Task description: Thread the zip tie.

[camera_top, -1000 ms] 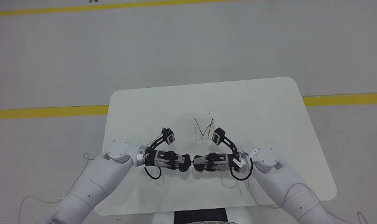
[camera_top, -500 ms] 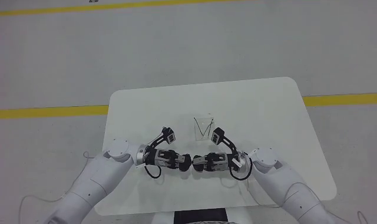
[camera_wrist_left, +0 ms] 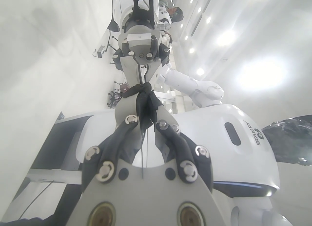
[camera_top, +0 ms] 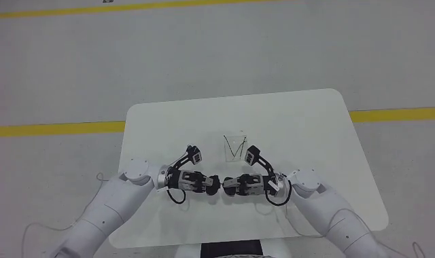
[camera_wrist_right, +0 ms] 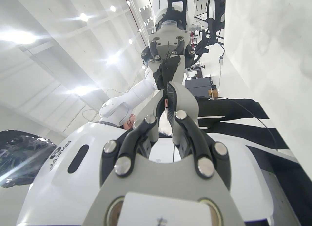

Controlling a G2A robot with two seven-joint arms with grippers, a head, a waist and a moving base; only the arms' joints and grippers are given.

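Over the front middle of the white table (camera_top: pixel 306 122), my left gripper (camera_top: pixel 213 186) and right gripper (camera_top: pixel 226 187) meet tip to tip. In the left wrist view, my left gripper (camera_wrist_left: pixel 144 96) is shut on a thin black zip tie (camera_wrist_left: pixel 147 144) whose strand runs back between its fingers. The right gripper (camera_wrist_left: pixel 142 79) faces it, touching at the tips. In the right wrist view, my right gripper (camera_wrist_right: pixel 167 90) is shut on a zip tie strand (camera_wrist_right: pixel 173 155), with the left gripper (camera_wrist_right: pixel 168 64) just beyond. The joint between the tips is hidden by the black finger pads.
A small clear holder (camera_top: pixel 234 147) with spare black zip ties stands just behind the grippers. Bare table spreads to both sides and toward the far edge. The front edge lies close under the forearms.
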